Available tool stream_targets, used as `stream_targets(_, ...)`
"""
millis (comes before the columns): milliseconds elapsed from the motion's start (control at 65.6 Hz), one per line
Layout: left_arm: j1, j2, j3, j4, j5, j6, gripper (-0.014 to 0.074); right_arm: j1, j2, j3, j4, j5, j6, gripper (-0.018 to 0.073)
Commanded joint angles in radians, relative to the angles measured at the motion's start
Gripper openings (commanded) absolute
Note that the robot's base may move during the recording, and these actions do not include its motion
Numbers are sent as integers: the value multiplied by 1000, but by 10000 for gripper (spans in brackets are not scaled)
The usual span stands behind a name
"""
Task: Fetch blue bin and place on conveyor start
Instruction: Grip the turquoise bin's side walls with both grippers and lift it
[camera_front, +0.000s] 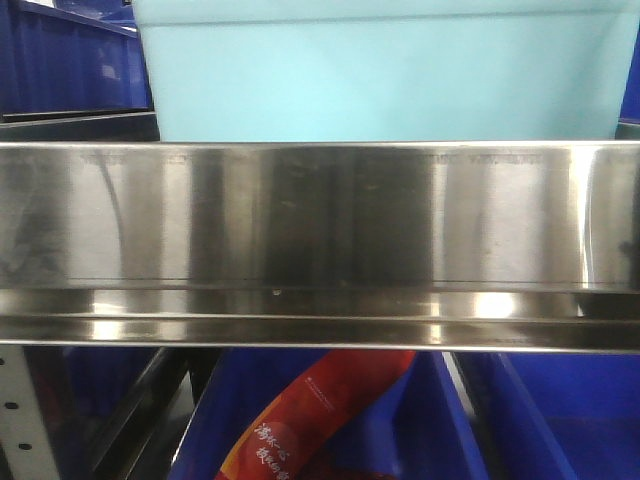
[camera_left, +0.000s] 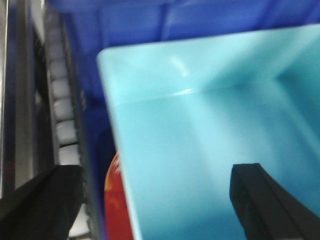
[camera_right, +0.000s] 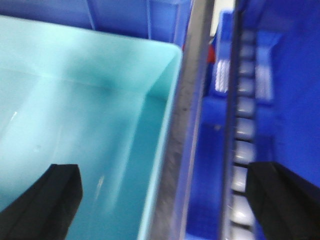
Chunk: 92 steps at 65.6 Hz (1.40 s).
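The blue bin (camera_front: 380, 75) is a pale turquoise tub that sits just behind the shiny steel shelf lip. In the left wrist view its left wall and empty inside (camera_left: 210, 145) lie below my left gripper (camera_left: 158, 200), which is open with one finger outside the wall and one inside. In the right wrist view the bin's right wall (camera_right: 167, 125) lies between the fingers of my open right gripper (camera_right: 165, 200), one finger inside and one outside. Neither gripper shows in the front view. The conveyor start is out of view.
A steel shelf beam (camera_front: 320, 240) fills the middle of the front view. Dark blue crates (camera_front: 560, 420) stand beside and below the bin, one holding a red packet (camera_front: 320, 420). Roller tracks run along the left (camera_left: 62, 115) and the right (camera_right: 242, 135) sides.
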Motion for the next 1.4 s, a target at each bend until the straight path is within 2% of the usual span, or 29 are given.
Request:
stream_targets(0, 6, 47, -28, -8, 19, -8, 494, 2, 62, -16, 25, -8, -9, 569)
stream_targets(259, 34, 140, -28, -12, 51, -8, 494, 2, 211, -16, 54, -15, -9, 567)
stream_targets(381, 45, 168, -28, -8, 72, -8, 484, 2, 243, -16, 54, -30, -9, 471)
stream_targets(458, 45, 181, -28, -6, 90, -8, 428, 2, 255, -16, 54, -36, -9, 330)
stream_targets(534, 46, 187, -28, -1, 105, -8, 317, 2, 267, -16, 54, -36, -9, 127)
stream_targets(625, 46, 188, -28, -1, 109, -8, 136, 2, 270, -16, 54, -34, -9, -105)
stream_targets(656, 46, 188, -28, -1, 107, -8, 50, 2, 270, -16, 54, -34, -9, -171)
stream_targets(732, 46, 188, -28, -1, 101, -8, -110, 2, 270, -16, 54, -38, -9, -151)
stream_targets(991, 41, 141, -55, -1, 125, -8, -111, 2, 208, -16, 52, -29, -9, -152)
stream_targets(1098, 27, 74, -59, -1, 127, -8, -111, 3, 139, -16, 52, -27, -9, -152)
stream_targets(1312, -5, -97, -59, 66, 145, -8, -111, 23, -43, -16, 57, -21, -9, -152)
stream_targets(1388, -6, -152, -59, 66, 172, -8, -111, 34, -93, -16, 57, -14, -9, -152)
